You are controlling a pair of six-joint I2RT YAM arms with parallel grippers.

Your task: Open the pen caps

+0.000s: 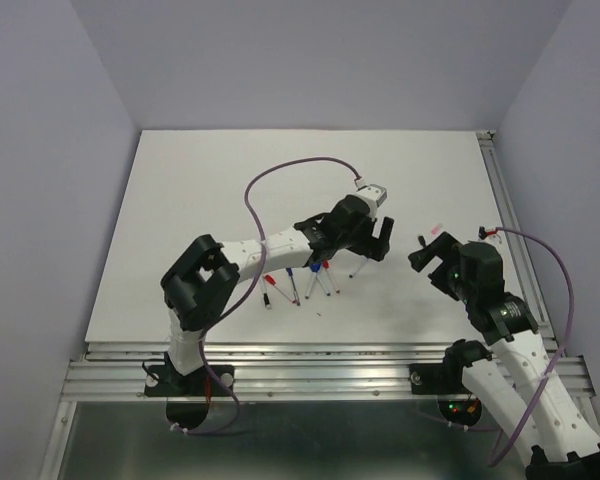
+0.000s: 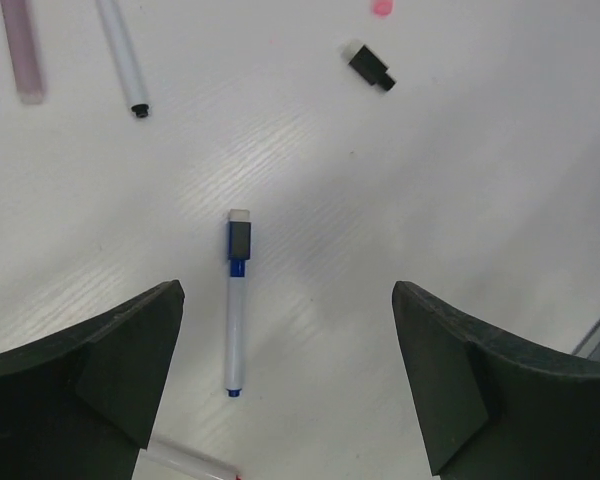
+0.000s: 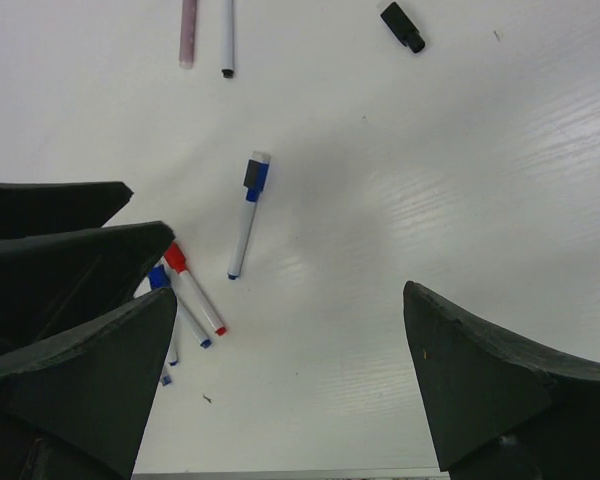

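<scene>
One capped pen [image 2: 235,330] lies flat on the table [image 2: 460,180], its dark cap [image 2: 238,240] seated, directly beneath the left claw [image 2: 285,290], whose fingers are spread wide and empty. A black cap [image 2: 370,67] lies loose farther off. Grasping this pen is judged the step in hand; descent and closure on the barrel are called for. The right claw [image 3: 290,290] is held nearby, likewise parted.

Pale lavender walls [image 1: 310,60] enclose the white counter [image 1: 210,170] on the left, far and right; a metal rail [image 1: 320,355] edges its near side.
</scene>
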